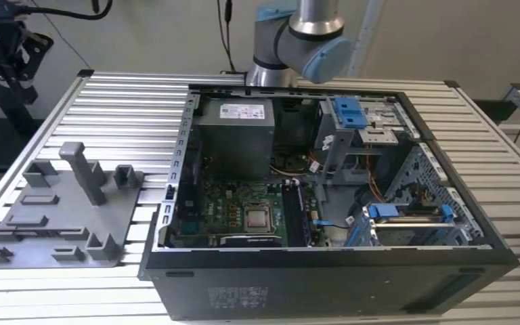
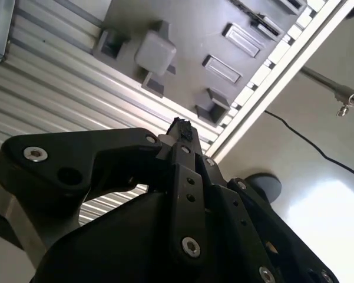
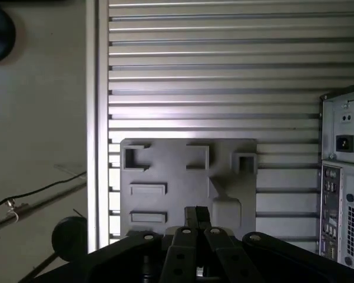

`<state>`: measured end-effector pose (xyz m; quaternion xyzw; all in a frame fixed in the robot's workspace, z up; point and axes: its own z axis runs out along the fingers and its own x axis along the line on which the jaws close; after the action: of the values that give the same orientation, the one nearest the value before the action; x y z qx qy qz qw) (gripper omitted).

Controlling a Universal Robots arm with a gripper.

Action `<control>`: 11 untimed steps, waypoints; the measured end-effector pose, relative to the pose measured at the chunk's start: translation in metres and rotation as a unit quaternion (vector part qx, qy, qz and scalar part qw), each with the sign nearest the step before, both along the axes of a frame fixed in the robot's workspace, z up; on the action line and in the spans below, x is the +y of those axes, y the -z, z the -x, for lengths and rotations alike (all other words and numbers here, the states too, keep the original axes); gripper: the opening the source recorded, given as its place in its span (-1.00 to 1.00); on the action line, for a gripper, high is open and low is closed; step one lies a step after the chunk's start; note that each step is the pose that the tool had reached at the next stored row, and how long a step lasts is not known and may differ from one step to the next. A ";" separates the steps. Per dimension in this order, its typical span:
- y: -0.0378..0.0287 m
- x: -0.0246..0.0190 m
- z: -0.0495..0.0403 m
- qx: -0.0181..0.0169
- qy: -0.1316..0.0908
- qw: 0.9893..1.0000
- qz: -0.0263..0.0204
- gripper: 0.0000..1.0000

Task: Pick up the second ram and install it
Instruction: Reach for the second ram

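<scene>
With the tool (image 3: 197, 213) closed on nothing visible above the grey fixture (image 3: 165, 171) on the counter (image 3: 224, 59), we open it and align squarely before gripping the second ram.

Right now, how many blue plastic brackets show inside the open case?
2. One blue bracket sits on the far drive bay, the other on the nearer drive cage, both at the exterior view's right. More may be hidden.

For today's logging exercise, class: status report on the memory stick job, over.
Pincer shut, nothing gripped, above the grey holder. Open computer case alongside. Nothing between pincer and holder.
</scene>
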<state>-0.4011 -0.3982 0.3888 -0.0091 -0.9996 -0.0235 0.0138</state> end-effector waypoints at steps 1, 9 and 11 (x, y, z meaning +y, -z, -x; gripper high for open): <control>0.0000 0.0001 0.0033 0.000 0.000 1.000 0.000 -0.79; 0.0001 0.0003 0.0089 0.000 -0.001 1.000 0.000 -0.79; 0.0015 -0.0009 0.0090 0.000 -0.001 1.000 0.000 -0.79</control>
<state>-0.4101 -0.3990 0.3873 -0.0077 -0.9996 -0.0235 0.0139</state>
